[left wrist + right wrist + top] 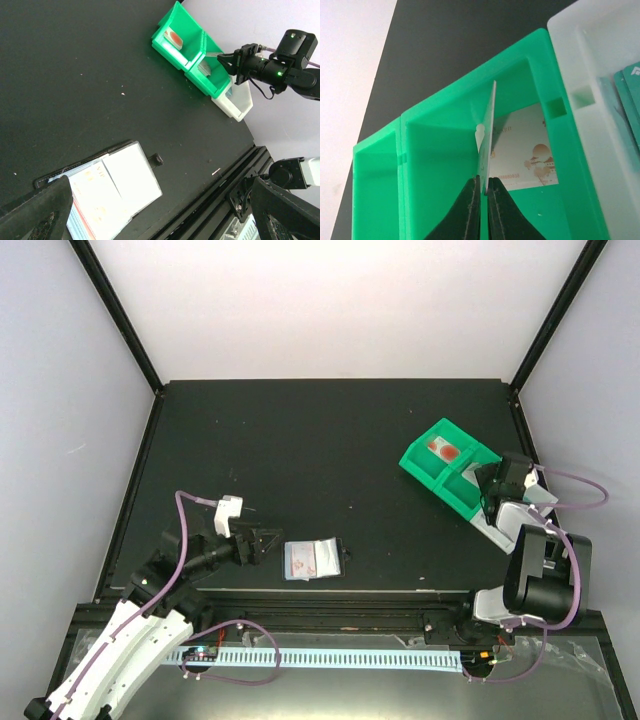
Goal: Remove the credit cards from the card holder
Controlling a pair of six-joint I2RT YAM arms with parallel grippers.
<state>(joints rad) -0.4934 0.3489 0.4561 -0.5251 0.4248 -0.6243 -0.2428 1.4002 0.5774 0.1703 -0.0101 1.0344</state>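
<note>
The black card holder (313, 560) lies open near the table's front edge, pale inner side up, with cards still in its clear pockets (117, 187). My left gripper (264, 544) is open and empty just left of it; in the left wrist view the gripper (157, 205) straddles the holder. My right gripper (484, 186) is shut on a pale card (489, 135), held on edge over the middle compartment of the green tray (470, 85). Another pale card (527, 155) lies flat in that compartment. A white card with red marks (446, 449) lies in the far compartment. Teal cards (626, 95) lie in the clear end section.
The green tray (424, 466) sits at the table's right, close to the right edge, with its clear end section (241, 101) toward the front. A metal rail (330, 612) runs along the front edge. White walls enclose the table at the left, back and right.
</note>
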